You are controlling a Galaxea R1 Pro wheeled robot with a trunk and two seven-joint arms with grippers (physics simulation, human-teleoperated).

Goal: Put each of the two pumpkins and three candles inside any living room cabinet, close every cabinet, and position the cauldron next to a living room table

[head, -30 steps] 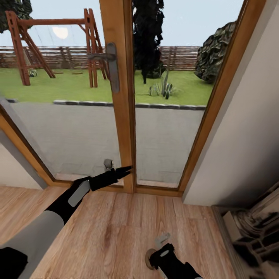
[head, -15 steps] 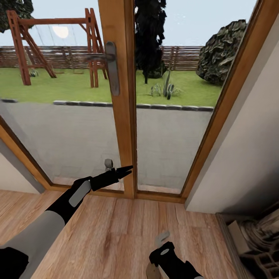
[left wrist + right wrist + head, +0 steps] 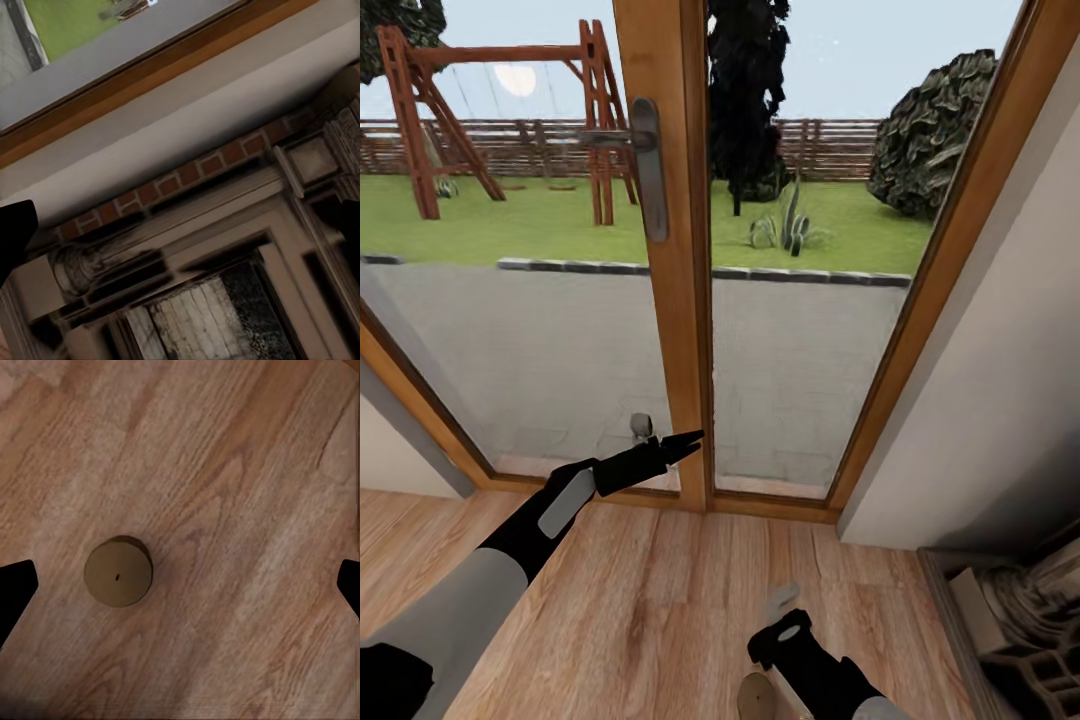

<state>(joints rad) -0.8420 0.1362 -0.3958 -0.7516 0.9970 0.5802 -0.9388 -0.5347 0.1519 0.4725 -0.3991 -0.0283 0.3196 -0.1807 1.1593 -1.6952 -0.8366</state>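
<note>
Beige candle [image 3: 118, 571] on grained tan wood floor [image 3: 225, 472]; honey-brown door frame [image 3: 670, 250].

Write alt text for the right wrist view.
A short beige candle with a small wick dot stands upright on a wooden plank floor, seen from directly above. The right gripper's dark fingertips sit wide apart, nothing between them.

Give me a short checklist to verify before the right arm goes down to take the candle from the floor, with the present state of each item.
1. Candle stands upright, wick on top: ok.
2. Right gripper open wide enough: ok, fingers far apart.
3. Candle centred between the fingers: not ok, it sits off to one side.
4. Wooden floor around the candle free of other things: ok.
5. Left gripper out of the way, held up near the glass door: ok.
6. Cabinet ready to receive: cannot tell.
</note>
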